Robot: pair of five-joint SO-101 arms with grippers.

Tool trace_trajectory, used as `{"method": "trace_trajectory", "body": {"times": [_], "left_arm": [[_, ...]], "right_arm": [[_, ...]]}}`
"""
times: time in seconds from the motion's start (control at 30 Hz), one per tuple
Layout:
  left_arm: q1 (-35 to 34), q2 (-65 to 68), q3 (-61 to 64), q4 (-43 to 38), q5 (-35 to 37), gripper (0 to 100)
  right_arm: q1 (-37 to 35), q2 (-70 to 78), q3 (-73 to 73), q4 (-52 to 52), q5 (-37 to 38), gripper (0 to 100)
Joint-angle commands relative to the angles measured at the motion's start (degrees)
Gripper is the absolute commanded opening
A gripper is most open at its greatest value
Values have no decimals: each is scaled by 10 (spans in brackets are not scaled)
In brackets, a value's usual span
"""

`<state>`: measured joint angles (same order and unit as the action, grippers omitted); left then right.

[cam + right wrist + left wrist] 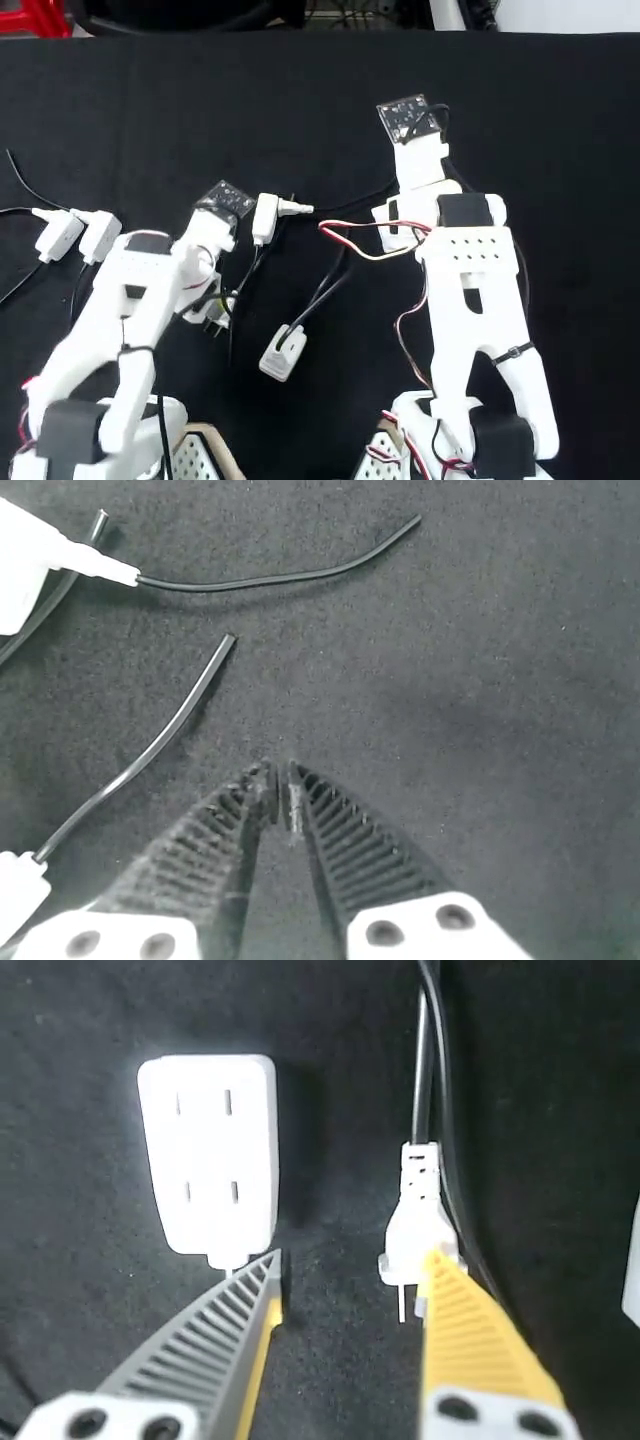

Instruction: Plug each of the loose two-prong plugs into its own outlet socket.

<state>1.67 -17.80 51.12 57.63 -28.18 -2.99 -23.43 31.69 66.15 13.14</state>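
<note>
I see my left claw point(352, 1258) spread wide over the black cloth-covered bench point(570, 110), pinching nothing. Its grey ribbed finger point(215, 1330) ends right at the near end of a white rectangular plastic outlet block point(210, 1150) whose face shows two pairs of slots. Its yellow ribbed finger point(465, 1340) overlaps the small white two-prong plug point(415, 1200), prongs toward the claw, black cord point(430, 1050) running away from it. Block and plug lie side by side, apart. My right claw point(280, 792) hangs farther back over the cloth, its dark ribbed fingers point(200, 850) pressed almost together on nothing, with loose thin black cable ends point(150, 740) nearby.
</note>
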Motion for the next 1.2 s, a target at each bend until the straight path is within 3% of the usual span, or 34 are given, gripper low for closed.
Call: {"method": "trace_trajectory", "body": {"times": [0.0, 0.27, 0.4, 0.63, 0.77, 0.83, 1.0, 1.17], "left_arm": [[8, 25, -23, -8, 3, 213], [65, 11, 1, 4, 8, 213], [70, 37, 5, -29, 28, 213], [65, 113, -50, 7, 27, 212], [65, 120, -53, 9, 26, 109], [65, 113, -51, 20, 28, 29], [70, 64, -57, 65, 28, 27], [70, -78, -51, 109, 31, 29]], "right_arm": [[-9, -1, -2, -8, 4, 15], [-9, -1, -2, -8, 5, 15], [-9, -1, -2, -8, 5, 15], [-9, -1, -2, -8, 5, 15], [-9, -1, -2, -8, 5, 15], [-9, -1, -2, -8, 5, 15], [-9, -1, -2, -8, 5, 15], [-9, -6, -2, -4, 5, 14]]}}
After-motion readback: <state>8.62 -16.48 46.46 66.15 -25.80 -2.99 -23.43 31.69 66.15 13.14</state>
